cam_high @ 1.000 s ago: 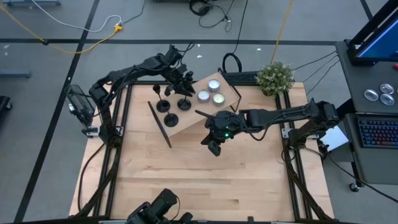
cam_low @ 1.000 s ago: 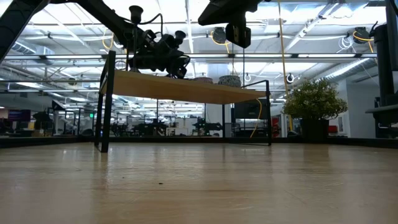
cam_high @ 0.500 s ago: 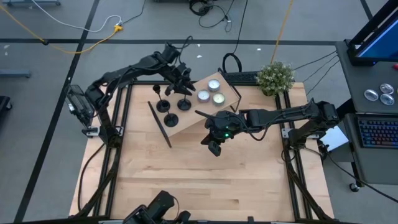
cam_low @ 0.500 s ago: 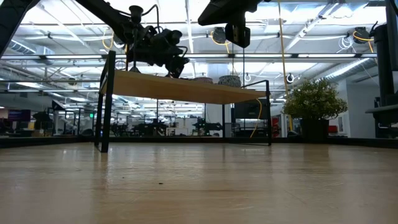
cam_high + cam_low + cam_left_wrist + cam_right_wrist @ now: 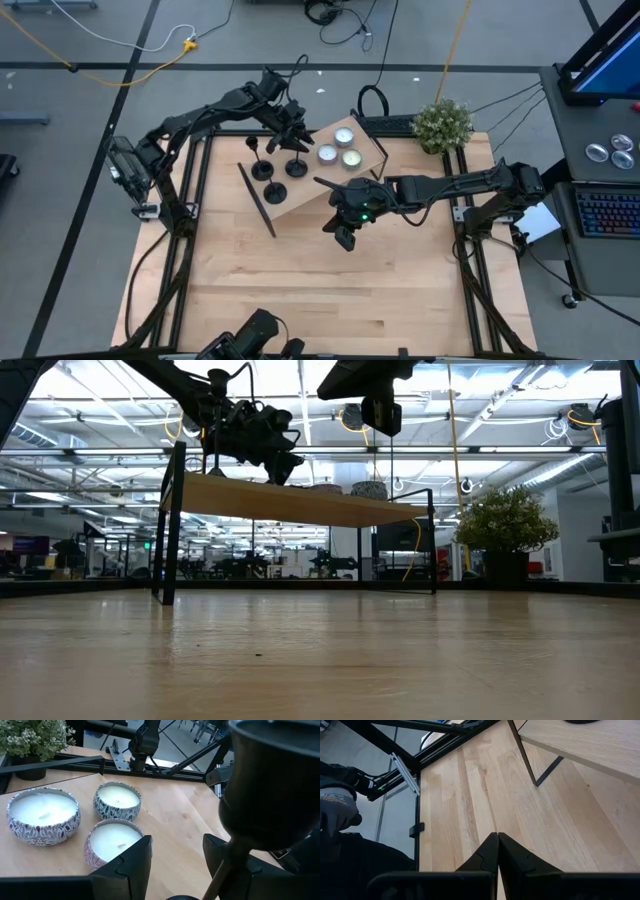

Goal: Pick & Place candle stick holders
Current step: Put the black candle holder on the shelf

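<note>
A small raised wooden shelf stands at the table's far middle. On it stand black candle stick holders and one more on their disc bases. My left gripper is open just above the shelf, beside that last holder, whose cup looms close in the left wrist view. My right gripper hangs shut over the table's middle, in front of the shelf, with nothing in it. My left gripper is open, and the holder's thin stem rises right in front of one finger. Whether that finger touches the stem I cannot tell. The holder stands upright.
Three tealight candles sit on the shelf's right part, just beyond my left fingers. A potted plant stands at the far right corner. A gloved hand shows beyond the table's edge.
My left gripper has turned a little above the shelf, staying by the holder. My right arm has kept still.
</note>
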